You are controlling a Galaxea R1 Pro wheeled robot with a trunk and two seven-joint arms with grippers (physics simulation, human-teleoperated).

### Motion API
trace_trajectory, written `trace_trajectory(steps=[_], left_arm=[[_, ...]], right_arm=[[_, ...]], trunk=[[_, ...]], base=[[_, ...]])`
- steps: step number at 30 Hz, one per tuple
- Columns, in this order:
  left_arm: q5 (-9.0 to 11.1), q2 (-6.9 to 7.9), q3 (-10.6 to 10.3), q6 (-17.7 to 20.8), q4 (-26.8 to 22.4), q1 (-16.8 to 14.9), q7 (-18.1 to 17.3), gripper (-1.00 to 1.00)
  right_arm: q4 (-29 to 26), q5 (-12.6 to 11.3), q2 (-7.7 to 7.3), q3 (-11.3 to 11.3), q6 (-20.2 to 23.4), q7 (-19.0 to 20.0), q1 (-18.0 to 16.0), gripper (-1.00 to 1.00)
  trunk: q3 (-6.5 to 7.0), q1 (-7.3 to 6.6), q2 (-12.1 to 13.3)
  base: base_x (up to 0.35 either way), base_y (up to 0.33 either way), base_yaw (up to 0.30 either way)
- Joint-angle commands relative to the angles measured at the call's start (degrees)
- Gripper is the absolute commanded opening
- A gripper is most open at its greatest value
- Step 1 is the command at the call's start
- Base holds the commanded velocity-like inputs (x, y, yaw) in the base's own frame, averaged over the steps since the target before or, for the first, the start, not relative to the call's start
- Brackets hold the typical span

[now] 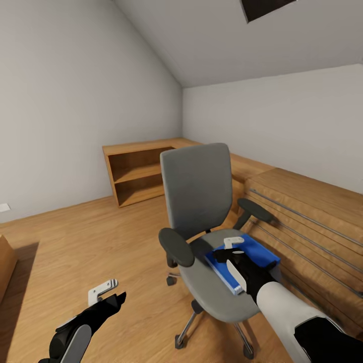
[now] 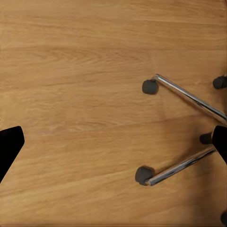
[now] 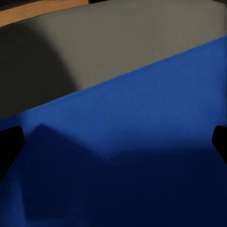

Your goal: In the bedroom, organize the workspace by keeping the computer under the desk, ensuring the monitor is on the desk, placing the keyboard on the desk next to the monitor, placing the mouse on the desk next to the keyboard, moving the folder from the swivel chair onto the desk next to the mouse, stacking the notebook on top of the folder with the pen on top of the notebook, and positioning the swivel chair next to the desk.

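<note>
Blue folder (image 1: pixel 252 259) lying flat on the grey seat of the swivel chair (image 1: pixel 201 191), toward the seat's front right edge. Probably light, stiff and thin, with a smooth cover, so likely slippery; best taken at an open edge, across the white pages. Right gripper (image 1: pixel 233 254) low over the cover, fingers spread, pinching nothing. Left gripper (image 1: pixel 107 295) over the wooden floor (image 1: pixel 101 237) beside the chrome base, fingers apart, empty.

Folder (image 1: pixel 242 264) lies on swivel chair (image 1: pixel 201 212) seat; shelf unit (image 1: pixel 136 174) behind chair, by wall.
</note>
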Motion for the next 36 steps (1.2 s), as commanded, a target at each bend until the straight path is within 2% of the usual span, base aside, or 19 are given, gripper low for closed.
trace_trajectory(steps=[1, 12, 17, 36], left_arm=[[0.6, 0.06, -0.1, 0.1, -0.1, 0.0, 0.6, 1.00], [0.6, 0.06, 0.0, 0.1, -0.1, 0.0, 0.6, 1.00], [0.6, 0.06, 0.0, 0.1, -0.1, 0.0, 0.7, 1.00], [0.7, 0.06, 0.0, 0.1, 0.0, 0.0, 0.7, 1.00]], right_arm=[[-0.1, -0.8, -0.05, 0.5, 0.3, -0.5, 0.0, 1.00], [-0.1, -0.8, -0.05, 0.5, 0.3, -0.5, 0.0, 1.00], [-0.1, -0.8, -0.05, 0.5, 0.3, -0.5, 0.0, 1.00], [-0.1, -0.8, -0.05, 0.5, 0.3, -0.5, 0.0, 1.00]], trunk=[[-0.06, -0.02, 0.0], [-0.06, -0.02, 0.0], [0.84, -1.11, 2.0], [0.84, -1.11, 2.0]], base=[[-0.044, 0.000, 0.000], [-0.009, 0.000, 0.000], [0.000, 0.000, 0.000], [0.050, 0.000, 0.000]])
